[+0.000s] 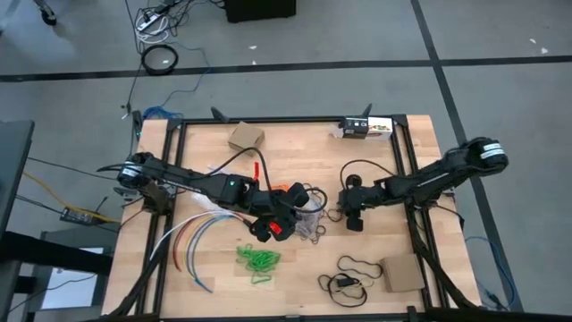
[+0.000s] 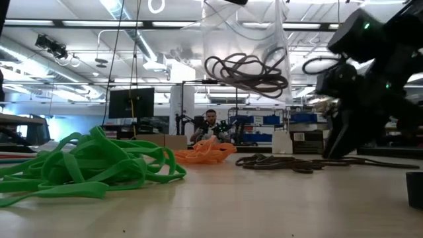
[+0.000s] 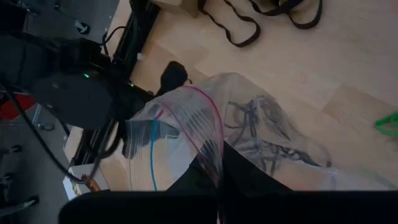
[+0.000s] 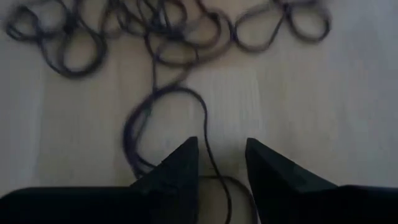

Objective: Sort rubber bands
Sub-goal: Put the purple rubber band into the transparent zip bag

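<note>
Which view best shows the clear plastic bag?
Left wrist view: the clear plastic bag, dark bands inside, is close in mid-frame. The low view shows it hanging above the table; the high view, small; the right wrist view, nothing.

- Above me, the high camera looks straight down on the whole table (image 1: 295,143).
- The low camera sits at tabletop level, green rubber bands (image 2: 86,165) close at its 8 o'clock.
- My left wrist camera looks close onto a clear bag (image 3: 249,134).
- My right wrist camera looks down close on dark rubber bands (image 4: 168,31), which the low view shares.
</note>
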Controlling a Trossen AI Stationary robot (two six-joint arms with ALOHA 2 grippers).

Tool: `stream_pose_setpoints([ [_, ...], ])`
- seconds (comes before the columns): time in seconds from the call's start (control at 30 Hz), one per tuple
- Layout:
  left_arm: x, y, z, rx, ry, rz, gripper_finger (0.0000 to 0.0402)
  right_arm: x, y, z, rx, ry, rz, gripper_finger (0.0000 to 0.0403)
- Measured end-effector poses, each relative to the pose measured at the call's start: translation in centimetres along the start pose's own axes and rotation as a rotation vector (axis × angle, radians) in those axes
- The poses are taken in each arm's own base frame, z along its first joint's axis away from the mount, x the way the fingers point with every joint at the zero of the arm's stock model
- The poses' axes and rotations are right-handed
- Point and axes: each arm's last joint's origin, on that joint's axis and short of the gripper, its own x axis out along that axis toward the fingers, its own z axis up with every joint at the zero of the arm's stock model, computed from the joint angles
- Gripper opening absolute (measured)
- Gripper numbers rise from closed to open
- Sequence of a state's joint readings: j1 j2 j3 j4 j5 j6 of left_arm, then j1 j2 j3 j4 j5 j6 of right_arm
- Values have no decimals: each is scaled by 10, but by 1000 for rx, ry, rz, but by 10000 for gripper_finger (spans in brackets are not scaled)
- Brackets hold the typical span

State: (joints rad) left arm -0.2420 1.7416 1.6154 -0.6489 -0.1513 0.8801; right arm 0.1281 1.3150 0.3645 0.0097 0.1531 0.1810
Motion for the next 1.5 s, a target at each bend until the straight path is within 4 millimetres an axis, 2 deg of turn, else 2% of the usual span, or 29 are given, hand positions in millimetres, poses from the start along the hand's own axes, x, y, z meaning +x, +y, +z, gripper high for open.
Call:
stream_pose_setpoints([
  [0.13, 0, 0, 0, -2, -1, 2, 0, 12, -5, -2, 21, 51, -10, 112],
  [0.23, 0, 0, 0, -2, 0, 0, 0, 14, -8, -1, 30, 53, -12, 64],
  [0.3, 0, 0, 0, -1, -1, 1, 0, 12, -9, 0, 23, 54, 14, 19],
  [0.5, 0, 0, 0, 2, 0, 1, 0, -4, -10, 13, 41, 12, 81, 1],
  [0.6, 0, 0, 0, -2, 2, -1, 0, -22, -8, 37, 28, -136, 101, 0],
  [0.7, 0, 0, -1, -1, 4, -4, 0, -40, -5, 53, -9, -223, 88, 0],
  [0.83, 0, 0, -1, -1, 6, -7, 0, -73, 0, 81, -54, -374, 70, 0],
  [1.23, 0, 0, -1, -5, 3, -8, 0, -151, 13, 142, -177, -609, -21, 0],
  [1.5, 0, 0, -1, -16, 0, -9, 0, -190, 18, 169, -228, -731, -62, 0],
])
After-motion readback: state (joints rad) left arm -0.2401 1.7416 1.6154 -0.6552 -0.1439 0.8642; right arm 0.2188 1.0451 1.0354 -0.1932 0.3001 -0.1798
